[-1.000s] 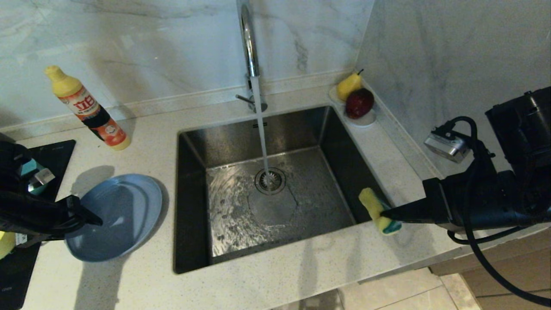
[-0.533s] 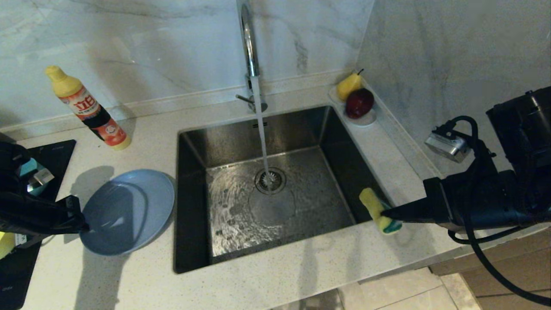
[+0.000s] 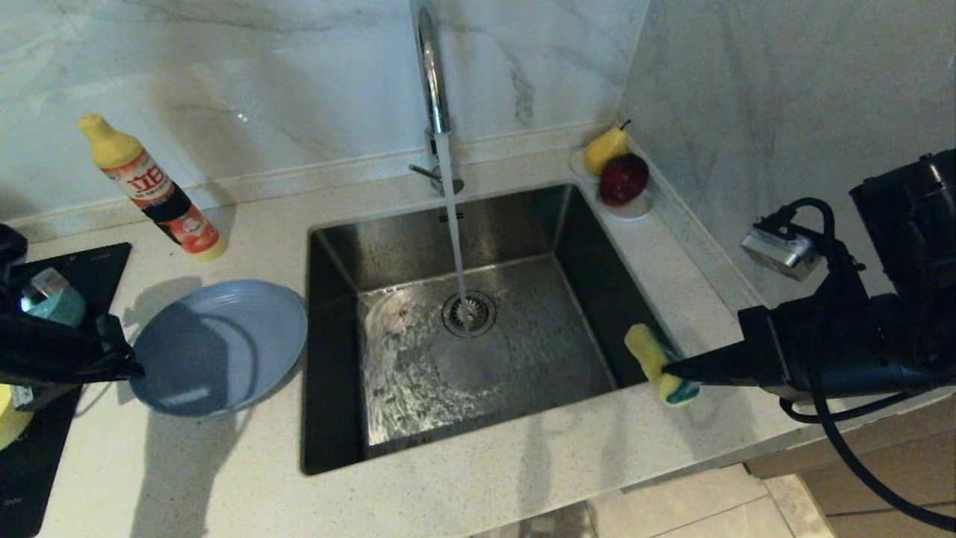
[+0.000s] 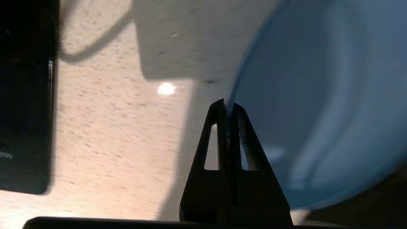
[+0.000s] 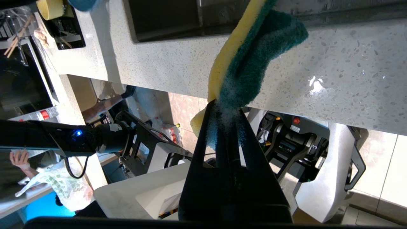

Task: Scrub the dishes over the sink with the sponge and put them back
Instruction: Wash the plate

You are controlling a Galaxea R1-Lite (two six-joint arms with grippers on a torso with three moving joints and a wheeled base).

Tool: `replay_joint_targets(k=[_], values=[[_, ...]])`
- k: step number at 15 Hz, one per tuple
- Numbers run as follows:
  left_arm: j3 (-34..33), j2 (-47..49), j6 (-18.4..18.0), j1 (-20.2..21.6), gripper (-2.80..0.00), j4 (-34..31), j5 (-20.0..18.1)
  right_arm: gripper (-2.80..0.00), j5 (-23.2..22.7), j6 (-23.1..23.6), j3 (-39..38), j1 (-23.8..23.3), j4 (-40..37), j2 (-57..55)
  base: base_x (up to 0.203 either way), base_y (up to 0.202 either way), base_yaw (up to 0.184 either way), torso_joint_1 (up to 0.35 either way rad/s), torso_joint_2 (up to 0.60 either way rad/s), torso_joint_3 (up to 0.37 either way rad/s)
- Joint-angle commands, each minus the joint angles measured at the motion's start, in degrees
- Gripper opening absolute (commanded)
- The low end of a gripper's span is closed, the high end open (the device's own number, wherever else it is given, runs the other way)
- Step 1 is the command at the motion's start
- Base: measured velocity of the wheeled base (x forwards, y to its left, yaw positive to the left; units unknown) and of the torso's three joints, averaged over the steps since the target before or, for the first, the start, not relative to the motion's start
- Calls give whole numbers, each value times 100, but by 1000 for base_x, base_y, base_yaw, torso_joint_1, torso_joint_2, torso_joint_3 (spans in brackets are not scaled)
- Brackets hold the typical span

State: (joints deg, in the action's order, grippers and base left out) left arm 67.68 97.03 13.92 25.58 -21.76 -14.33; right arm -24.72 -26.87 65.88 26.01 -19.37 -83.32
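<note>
Our matte black arms and tapered grippers

We are seeing our right arm (image 3: 844, 351) filling the right edge of the head view, a thick black cable (image 3: 829, 418) looping over it beside a small silver camera block (image 3: 777, 252); our left gripper (image 4: 228, 109) and right gripper (image 5: 226, 109) are showing black wedge fingers, the left ones with slotted cut-outs.

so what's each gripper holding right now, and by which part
Left gripper pinches the grey-blue plate by its rim. Right gripper clamps the sponge around its middle.
</note>
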Motion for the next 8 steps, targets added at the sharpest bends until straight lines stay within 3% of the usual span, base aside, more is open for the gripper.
replay_joint_targets(k=[1,3,8], values=[[67,-526,315,-21,-280,-32,-341,-280,-15,-20,4,1,-14,18,0,0,0,0,0,0],[187,-781,717,-163,-280,-115,-708,-280,-15,-11,4,1,-5,18,0,0,0,0,0,0],[678,-901,1726,-1164,-280,-380,-756,-280,-15,6,20,1,-5,-9,0,0,0,0,0,0]])
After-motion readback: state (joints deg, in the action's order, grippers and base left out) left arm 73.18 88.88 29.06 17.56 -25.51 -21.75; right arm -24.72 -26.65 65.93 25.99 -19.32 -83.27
